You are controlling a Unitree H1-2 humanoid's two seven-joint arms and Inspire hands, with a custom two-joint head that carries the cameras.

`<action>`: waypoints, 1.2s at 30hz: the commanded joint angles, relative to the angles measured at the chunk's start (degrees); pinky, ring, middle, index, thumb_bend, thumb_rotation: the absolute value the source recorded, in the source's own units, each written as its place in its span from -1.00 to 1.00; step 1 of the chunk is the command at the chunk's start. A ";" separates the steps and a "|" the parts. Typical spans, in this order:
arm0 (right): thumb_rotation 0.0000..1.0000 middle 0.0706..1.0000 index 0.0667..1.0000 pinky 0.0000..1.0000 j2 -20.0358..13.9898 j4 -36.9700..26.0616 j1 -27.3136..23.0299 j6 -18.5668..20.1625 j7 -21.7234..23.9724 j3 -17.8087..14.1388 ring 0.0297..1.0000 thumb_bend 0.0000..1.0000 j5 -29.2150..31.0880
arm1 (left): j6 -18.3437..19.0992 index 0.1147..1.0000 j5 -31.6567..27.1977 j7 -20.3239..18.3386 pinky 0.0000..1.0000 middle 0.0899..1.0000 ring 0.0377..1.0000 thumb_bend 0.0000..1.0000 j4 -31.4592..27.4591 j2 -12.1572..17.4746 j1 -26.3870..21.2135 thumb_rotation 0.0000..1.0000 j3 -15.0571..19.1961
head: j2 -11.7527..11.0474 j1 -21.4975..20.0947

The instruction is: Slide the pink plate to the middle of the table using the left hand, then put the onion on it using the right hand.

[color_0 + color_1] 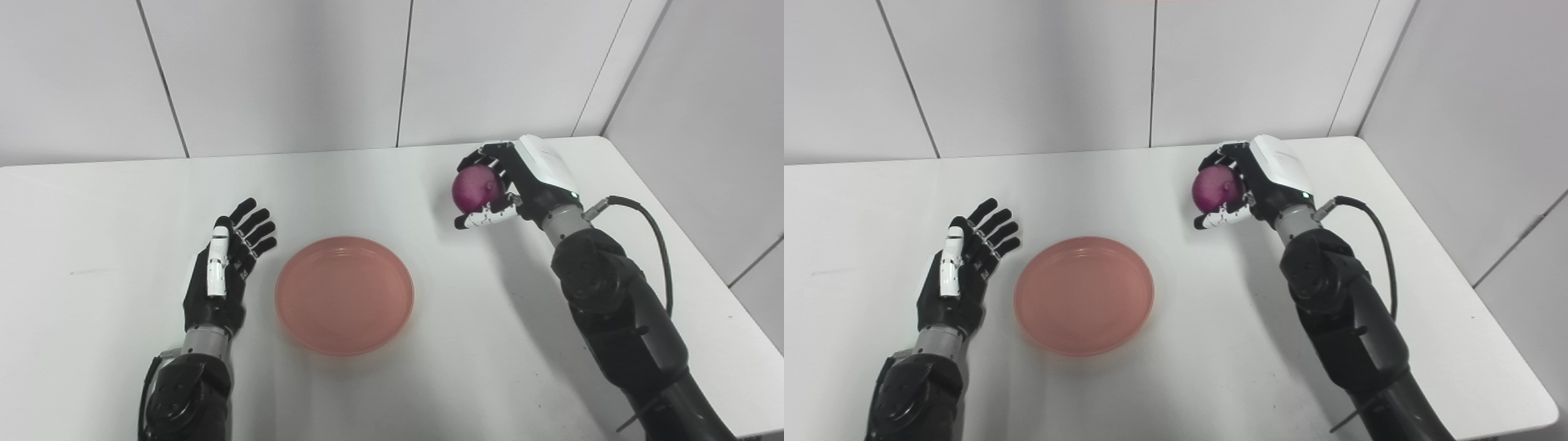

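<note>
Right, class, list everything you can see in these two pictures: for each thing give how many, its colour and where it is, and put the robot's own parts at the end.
plate: one, pink, empty, on the table near its middle, beside the left hand.
onion: one, purple, held in the right hand over the far right part of the table, not on the plate.
table: one, white, filling the lower part of both views.
wall panels: white, with dark seams, behind and to the right of the table.
left hand: one, black and white, open, fingers spread, apart from the plate.
right hand: one, black and white, shut on the onion.
cable: one, black, looping off the right arm.
</note>
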 commanded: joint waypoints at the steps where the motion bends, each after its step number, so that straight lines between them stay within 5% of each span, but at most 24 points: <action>1: -0.74 0.02 -0.10 -0.16 0.02 -2.64 -3.15 -1.74 -0.20 -0.13 -0.06 0.03 -0.26 | 0.39 0.56 0.55 0.28 0.58 0.60 0.60 -0.22 0.37 -0.36 0.54 1.00 -0.42 | -0.09 0.29; 17: -0.74 -0.12 -0.10 -0.34 4.90 -3.37 -4.40 -4.07 0.56 4.36 -0.24 0.03 -2.01 | 0.57 0.56 0.86 1.07 0.57 0.60 0.60 -0.23 -0.11 -1.65 0.67 1.00 -0.87 | 0.01 4.09; 36: -0.73 0.00 -0.10 -0.23 10.40 -3.05 -4.64 -4.95 1.77 9.79 -0.12 0.04 -3.83 | 1.76 0.53 2.78 3.05 0.55 0.58 0.58 -0.20 -1.52 -3.76 0.94 1.00 -2.14 | 0.44 9.19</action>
